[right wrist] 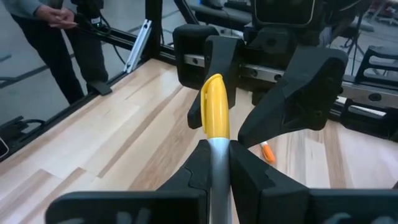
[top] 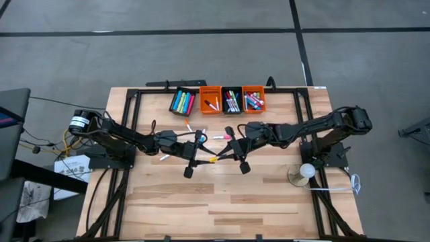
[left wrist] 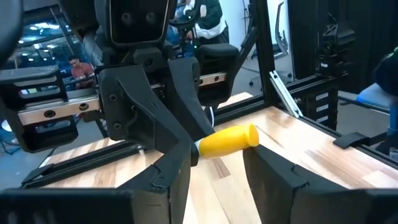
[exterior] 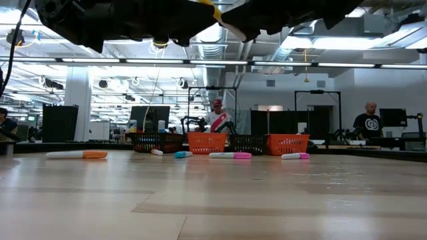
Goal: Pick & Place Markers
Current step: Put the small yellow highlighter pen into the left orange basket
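Yellow marker [right wrist: 215, 134] midair, right end effector [right wrist: 216, 163] clamped

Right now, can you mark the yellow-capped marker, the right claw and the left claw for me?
Yellow-capped silver-barrelled marker [right wrist: 214, 102]: right wrist view, on its yellow cap.
Right claw [right wrist: 217, 163]: right wrist view, midway between its fingertips, shut on the barrel.
Left claw [left wrist: 217, 167]: left wrist view, the gap between its open fingertips.

Two black arms [top: 127, 138], cabled bases
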Robot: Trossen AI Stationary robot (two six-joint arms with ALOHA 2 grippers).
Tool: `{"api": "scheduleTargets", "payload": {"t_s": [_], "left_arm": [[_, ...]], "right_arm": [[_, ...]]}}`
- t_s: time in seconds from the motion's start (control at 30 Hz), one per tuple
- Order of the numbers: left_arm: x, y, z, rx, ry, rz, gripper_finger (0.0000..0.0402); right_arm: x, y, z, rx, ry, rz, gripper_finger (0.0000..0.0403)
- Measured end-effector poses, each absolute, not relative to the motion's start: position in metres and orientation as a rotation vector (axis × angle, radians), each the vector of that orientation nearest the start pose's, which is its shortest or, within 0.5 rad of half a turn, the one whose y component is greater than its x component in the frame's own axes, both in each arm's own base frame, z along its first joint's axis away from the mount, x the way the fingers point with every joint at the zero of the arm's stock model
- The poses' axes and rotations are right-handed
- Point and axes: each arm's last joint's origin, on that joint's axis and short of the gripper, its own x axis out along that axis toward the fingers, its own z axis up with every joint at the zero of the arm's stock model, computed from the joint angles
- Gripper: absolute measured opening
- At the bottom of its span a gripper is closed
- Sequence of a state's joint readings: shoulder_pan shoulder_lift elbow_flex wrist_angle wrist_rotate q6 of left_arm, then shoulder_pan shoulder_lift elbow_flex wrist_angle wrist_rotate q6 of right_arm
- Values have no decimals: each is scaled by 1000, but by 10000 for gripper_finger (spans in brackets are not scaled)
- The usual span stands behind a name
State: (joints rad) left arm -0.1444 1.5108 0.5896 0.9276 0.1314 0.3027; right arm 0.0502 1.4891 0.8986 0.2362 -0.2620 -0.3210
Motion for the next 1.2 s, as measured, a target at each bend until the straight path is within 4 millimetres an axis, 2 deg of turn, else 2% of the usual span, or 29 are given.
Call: {"api": "scheduleTargets", "payload": {"t_s": [0.6, 1.0, 1.2], "left_arm": [[296, -48, 213, 336, -163, -310, 140], [296, -49, 214, 338, -179, -312, 76], [296, -49, 215, 337, -191, -336, 66]], "right_arm": [[326, 25, 254, -274, 213, 396, 33], [327, 23, 256, -269, 184, 424, 32], [327, 20, 256, -266, 176, 435, 28]]}}
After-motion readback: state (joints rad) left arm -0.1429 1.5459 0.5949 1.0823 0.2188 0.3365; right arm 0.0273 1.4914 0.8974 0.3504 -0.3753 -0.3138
